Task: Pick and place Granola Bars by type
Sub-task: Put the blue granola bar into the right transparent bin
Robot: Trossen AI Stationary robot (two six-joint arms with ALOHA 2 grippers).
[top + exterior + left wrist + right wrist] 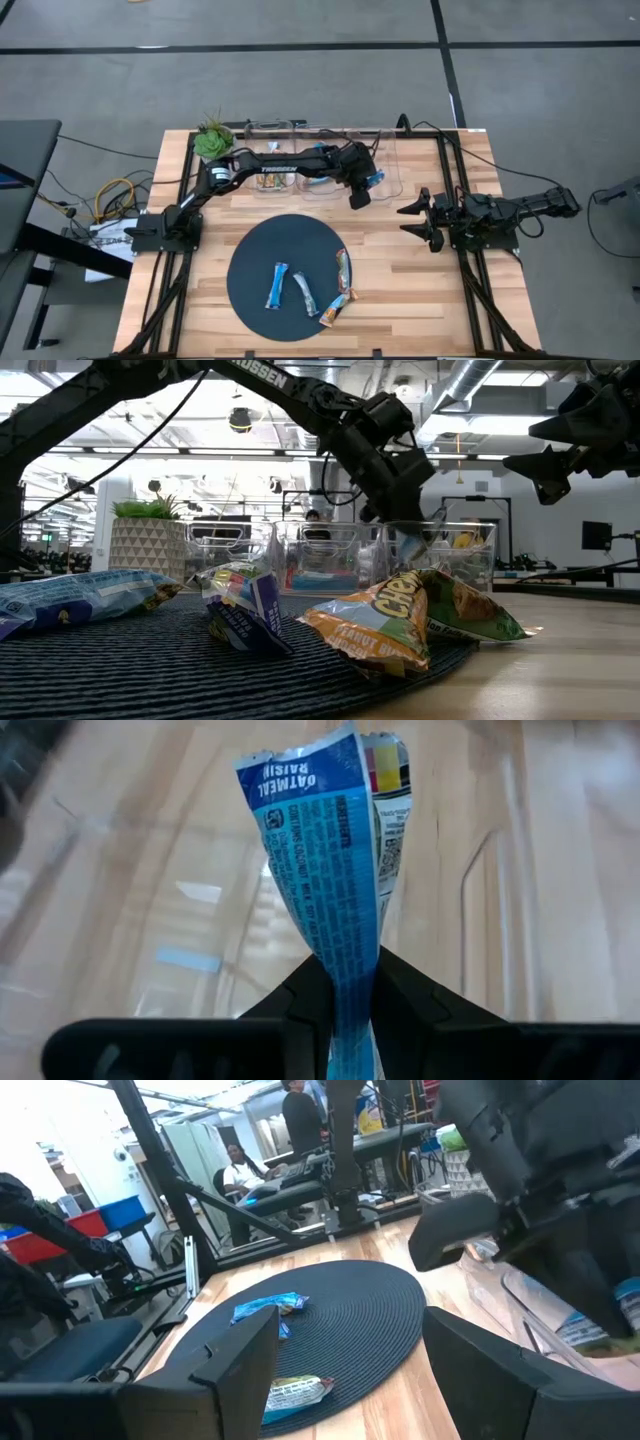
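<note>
My left gripper (pixel 366 187) reaches over the rightmost clear bin (pixel 388 160) at the table's far edge and is shut on a blue "oatmeal raisin" granola bar (pixel 330 850). On the dark round mat (pixel 250 260) lie several more bars: a blue one (pixel 276 285), a blue and silver one (pixel 303 293), a tan and green one (pixel 342 268) and an orange one (pixel 338 308). My right gripper (pixel 415 220) waits open and holds nothing, above the table's right side beside the mat. My left gripper pinches the blue bar between its two fingers (pixel 410 1005) around the middle of the wrapper (pixel 347 982). One end of the bar sticks out past the fingertips, lifted clear over the bin (pixel 412 548).
Three clear bins stand in a row along the far edge; the left one (pixel 272 178) holds tan bars. A potted plant (pixel 211 140) sits at the far left corner. Bare wood lies right of the mat. A person (pixel 240 1165) sits in the room beyond.
</note>
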